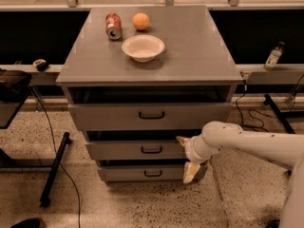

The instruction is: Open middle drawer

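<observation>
Three grey drawers are stacked under a grey table [199, 56]. The middle drawer [123, 150] is seen pushed in, with its contents hidden. The gripper [186, 156] is held spread apart, grasping nothing, at that drawer's right end, to the right of the black handle [151, 149]. The step is judged to be the approach; next, the gripper would need to be brought left to the handle and closed. On the table are set an empty white bowl [143, 47], a can [113, 25] and an orange [140, 21].

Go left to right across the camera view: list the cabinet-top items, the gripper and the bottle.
Can → bowl → gripper, open at the right end of the middle drawer → bottle; orange left out, it overlaps the bowl.
</observation>
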`<action>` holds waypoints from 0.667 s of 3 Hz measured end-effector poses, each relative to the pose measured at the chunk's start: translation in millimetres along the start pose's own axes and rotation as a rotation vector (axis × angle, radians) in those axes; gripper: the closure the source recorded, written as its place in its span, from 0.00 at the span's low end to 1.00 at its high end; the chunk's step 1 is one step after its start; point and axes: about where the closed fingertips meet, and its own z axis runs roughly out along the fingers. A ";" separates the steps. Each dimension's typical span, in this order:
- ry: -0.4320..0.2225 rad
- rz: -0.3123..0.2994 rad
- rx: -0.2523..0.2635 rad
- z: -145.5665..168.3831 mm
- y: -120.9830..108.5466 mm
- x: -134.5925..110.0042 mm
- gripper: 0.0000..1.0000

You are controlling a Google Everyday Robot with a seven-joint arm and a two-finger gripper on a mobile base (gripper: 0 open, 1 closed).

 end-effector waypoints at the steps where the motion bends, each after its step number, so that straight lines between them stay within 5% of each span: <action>1: 0.014 0.044 0.010 15.3 -3.6 19.4 0.00; 2: 0.014 0.108 0.013 24.7 -10.0 41.3 0.00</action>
